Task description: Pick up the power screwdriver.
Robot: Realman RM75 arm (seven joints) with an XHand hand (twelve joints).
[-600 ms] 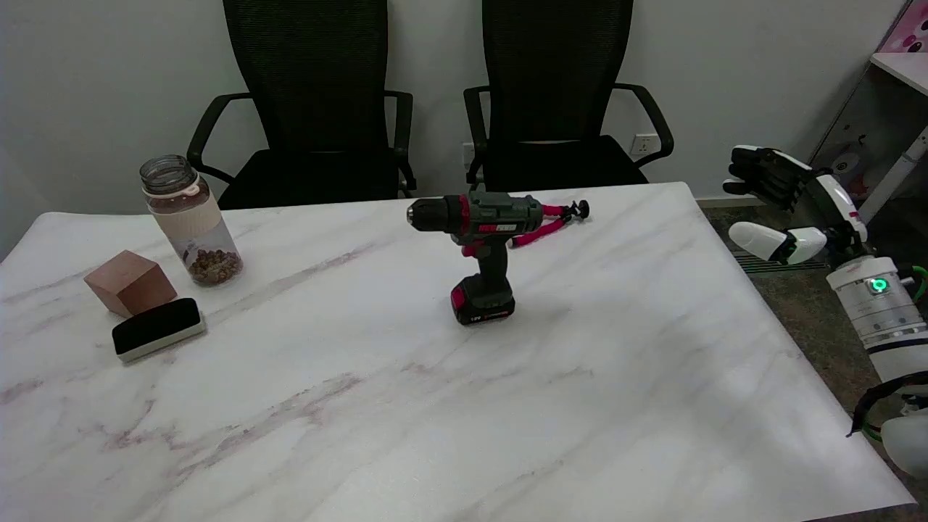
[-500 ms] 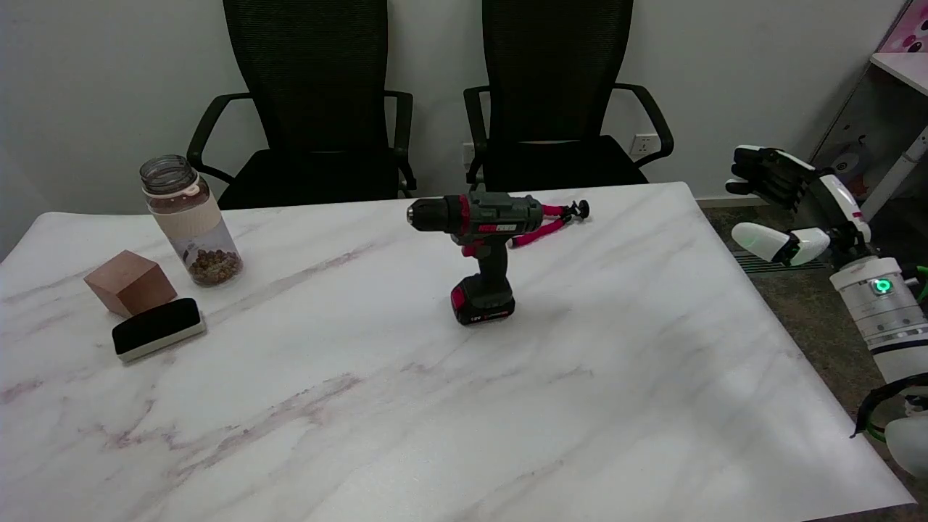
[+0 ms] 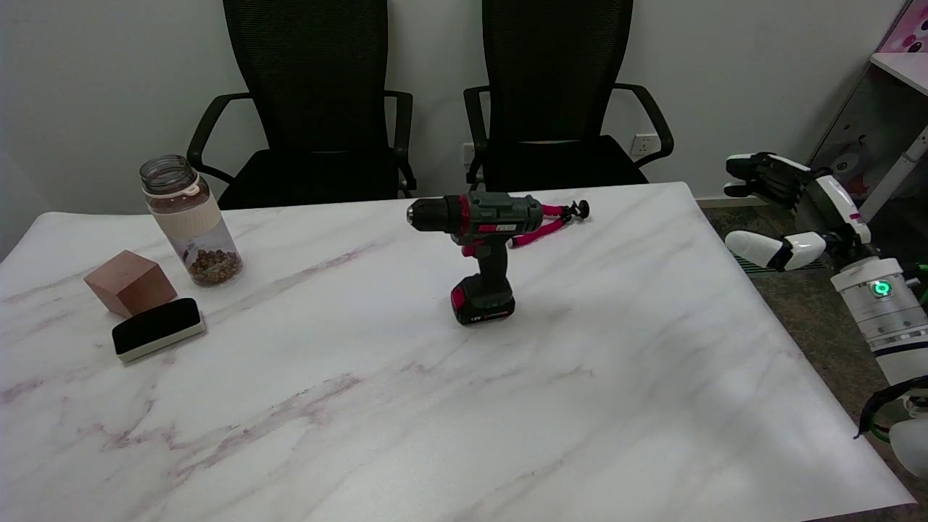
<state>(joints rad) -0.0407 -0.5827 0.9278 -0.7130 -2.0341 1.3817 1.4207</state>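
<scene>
Power screwdriver (image 3: 484, 250) stands upright on its battery base mid-bench (image 3: 435, 406), chuck pointing left, untouched. Right hand (image 3: 786, 210) hovers off the bench's right edge, well apart from it, fingers spread, holding nothing. Pink flexible tripod (image 3: 551, 221) lies just behind the screwdriver. At left: jar (image 3: 190, 220) with brown bits inside, wooden cube (image 3: 130, 283), black eraser (image 3: 158, 328).

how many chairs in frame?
2. Both black mesh office chairs stand behind the table's far edge: one left of centre, the other right of centre, behind the power screwdriver. Their bases are hidden by the table.
</scene>
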